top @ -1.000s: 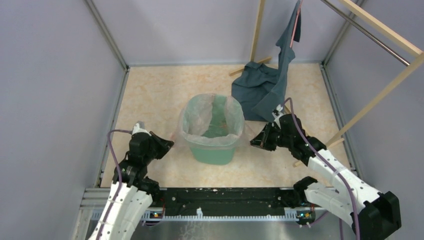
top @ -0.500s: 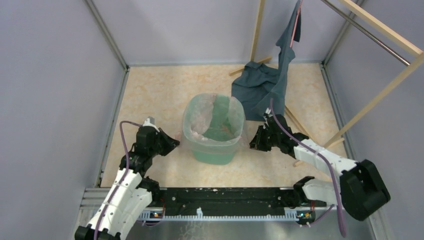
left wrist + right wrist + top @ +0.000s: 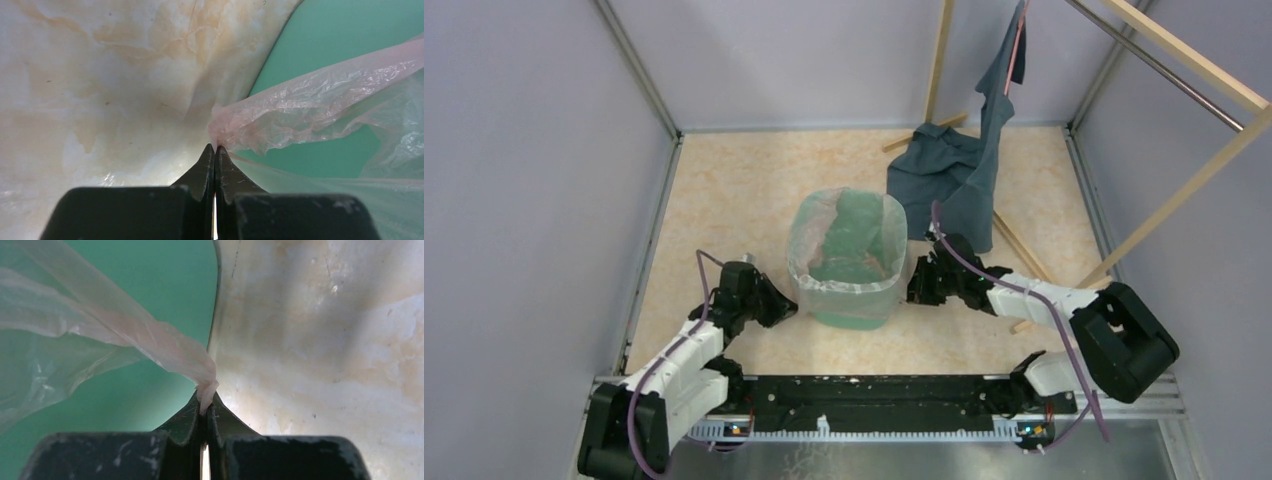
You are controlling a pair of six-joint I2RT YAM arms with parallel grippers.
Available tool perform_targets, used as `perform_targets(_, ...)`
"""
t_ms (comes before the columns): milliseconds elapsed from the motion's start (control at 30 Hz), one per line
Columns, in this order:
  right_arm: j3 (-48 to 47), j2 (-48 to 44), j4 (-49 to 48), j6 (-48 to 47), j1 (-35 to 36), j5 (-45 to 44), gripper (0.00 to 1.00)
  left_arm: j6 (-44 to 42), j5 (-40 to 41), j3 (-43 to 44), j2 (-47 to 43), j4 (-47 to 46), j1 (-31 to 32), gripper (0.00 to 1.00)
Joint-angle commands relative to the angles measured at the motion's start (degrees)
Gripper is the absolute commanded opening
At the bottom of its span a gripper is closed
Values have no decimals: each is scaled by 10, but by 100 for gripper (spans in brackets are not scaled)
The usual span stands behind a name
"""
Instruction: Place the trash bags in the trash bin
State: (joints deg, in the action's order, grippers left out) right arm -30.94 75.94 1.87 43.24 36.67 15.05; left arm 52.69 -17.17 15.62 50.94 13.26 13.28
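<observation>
Pinching a twisted tail of the bag [image 3: 300, 110], the left claw [image 3: 215, 150] has its fingers pressed tip to tip with a pale-pink wisp caught between them; the right claw [image 3: 205, 405] is likewise closed on a pulled-out corner of film, which rises from the tips and runs off to the left; only the wrist views show these pinches, since from above each claw is a dark lump whose tips are too small to read; the top view alone shows how the whole thing sits: the bag lines the bin [image 3: 852, 314], its mouth folded over the rim and hanging down the outside as a pale skirt, with the left claw low beside the bin's left wall and the right claw low beside its right wall; the film is thin, glossy and creased, pink where bunched and almost clear where stretched, so the mint-green wall shows through it; the bin stands upright near the middle of the table [image 3: 724, 190]; bare marbled top lies to the left of the bin and in front of it; behind and to the right a dark cloth [image 3: 944, 180] lies on the table and trails up toward a wooden frame [image 3: 1184, 60], near the right arm; grey walls [image 3: 534, 150] close the table on the left, back and right.
</observation>
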Motion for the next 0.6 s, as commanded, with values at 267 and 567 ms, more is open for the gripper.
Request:
perform_targets(267,24,114,-144,37,6,3,0,85,70,-25,15,-25,80,0)
perform_targets(567,-41,-101,171,-57,5,-178,56,80,212,87,-142,258,82,41)
